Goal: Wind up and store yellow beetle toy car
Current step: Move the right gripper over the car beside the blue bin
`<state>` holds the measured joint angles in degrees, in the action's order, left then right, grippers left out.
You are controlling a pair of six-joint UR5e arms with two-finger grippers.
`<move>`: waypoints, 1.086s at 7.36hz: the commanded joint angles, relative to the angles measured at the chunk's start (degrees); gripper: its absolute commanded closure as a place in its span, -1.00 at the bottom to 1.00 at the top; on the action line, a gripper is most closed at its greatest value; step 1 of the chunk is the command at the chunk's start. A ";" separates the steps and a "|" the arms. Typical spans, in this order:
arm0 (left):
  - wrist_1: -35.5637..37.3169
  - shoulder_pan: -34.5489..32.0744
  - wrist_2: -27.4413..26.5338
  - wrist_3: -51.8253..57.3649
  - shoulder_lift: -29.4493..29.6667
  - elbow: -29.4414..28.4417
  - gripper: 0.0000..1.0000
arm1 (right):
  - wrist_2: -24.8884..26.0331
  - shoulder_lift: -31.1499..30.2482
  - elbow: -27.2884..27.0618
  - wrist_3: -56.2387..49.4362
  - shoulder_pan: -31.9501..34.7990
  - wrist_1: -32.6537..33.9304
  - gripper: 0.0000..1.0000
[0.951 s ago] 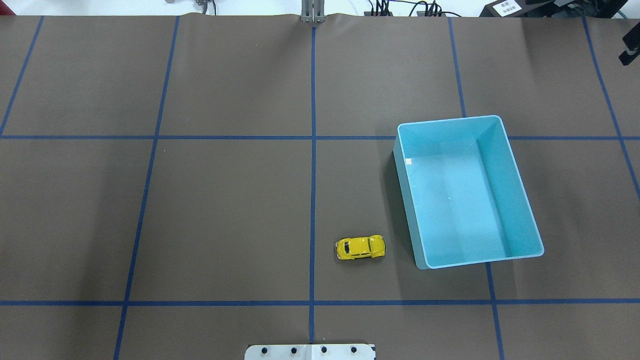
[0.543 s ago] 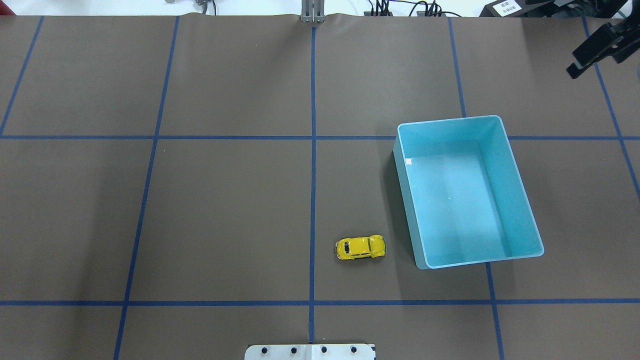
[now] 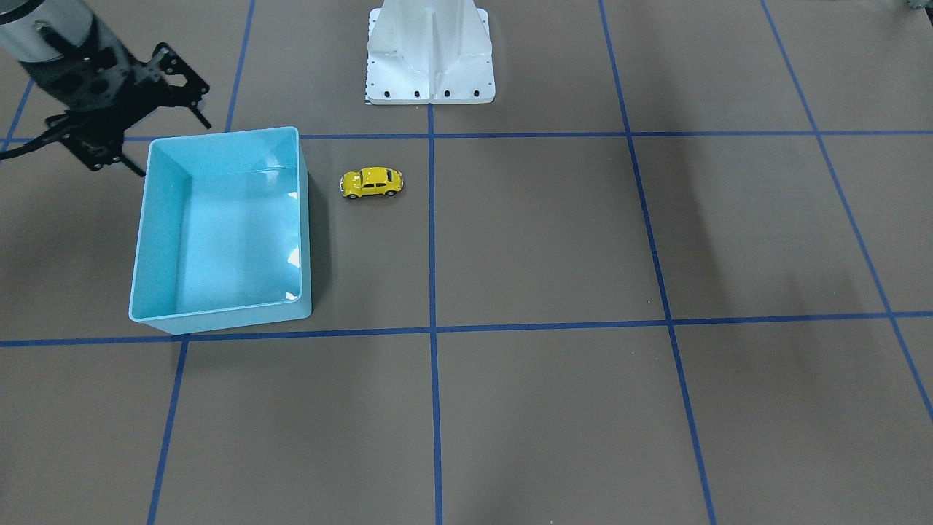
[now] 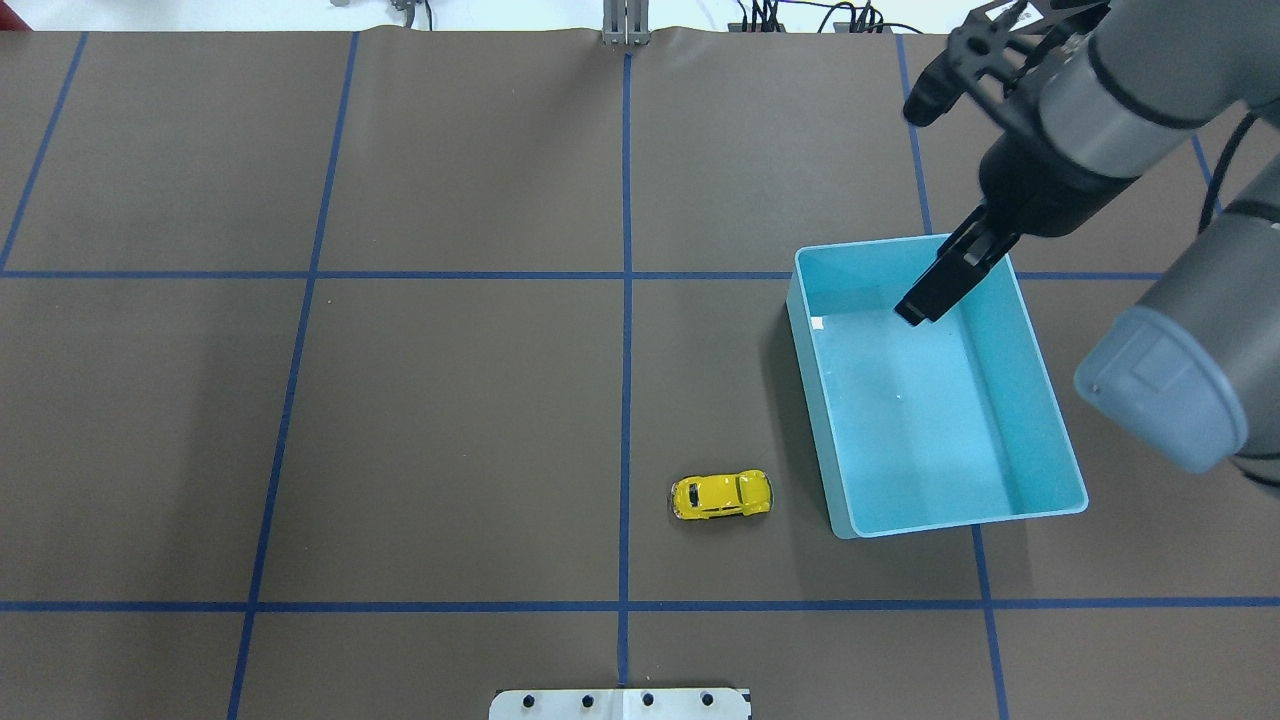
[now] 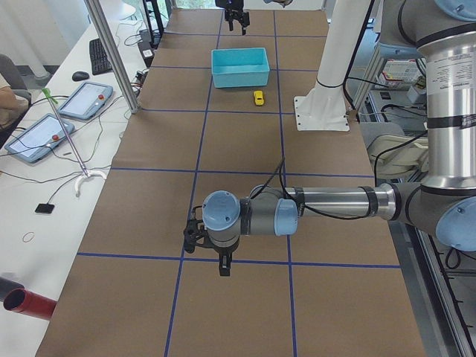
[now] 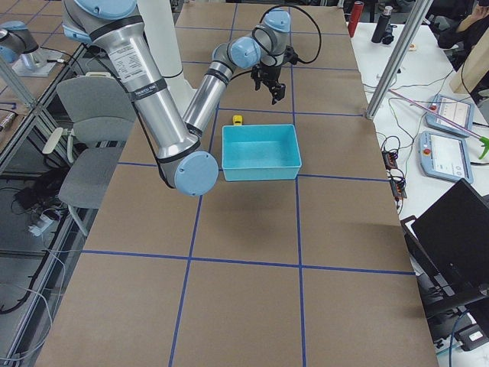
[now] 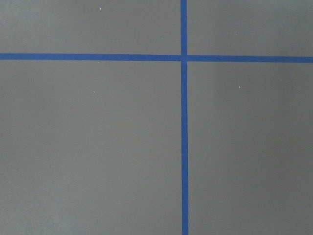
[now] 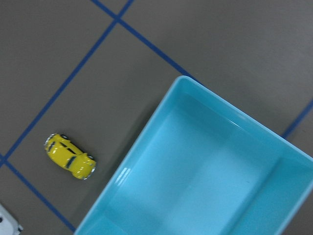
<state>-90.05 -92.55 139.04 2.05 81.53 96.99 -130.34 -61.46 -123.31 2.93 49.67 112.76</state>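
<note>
Overhead exterior: yellow beetle toy car (image 4: 721,495) beside blue bin (image 4: 940,420); right gripper (image 4: 915,210) spread.

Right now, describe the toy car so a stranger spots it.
On the brown table with blue tape lines, find the light blue bin. Just left of its robot-side corner sits the yellow beetle toy car: tiny, glossy, rounded, the only yellow thing there.

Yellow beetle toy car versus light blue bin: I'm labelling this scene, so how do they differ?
The yellow beetle toy car is tiny, the light blue bin far larger. The car is rounded, glossy yellow; the bin boxy, open-topped, empty. Both sit on the table, not touching.
</note>
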 commanded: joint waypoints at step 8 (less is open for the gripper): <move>-0.30 0.09 0.18 -0.12 0.39 -0.40 -1.00 | 27.07 -2.18 10.19 -14.27 -29.62 -18.62 -1.00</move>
<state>-90.27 -92.53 139.22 2.00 81.95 96.61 -104.44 -63.70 -114.69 -11.05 22.61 95.55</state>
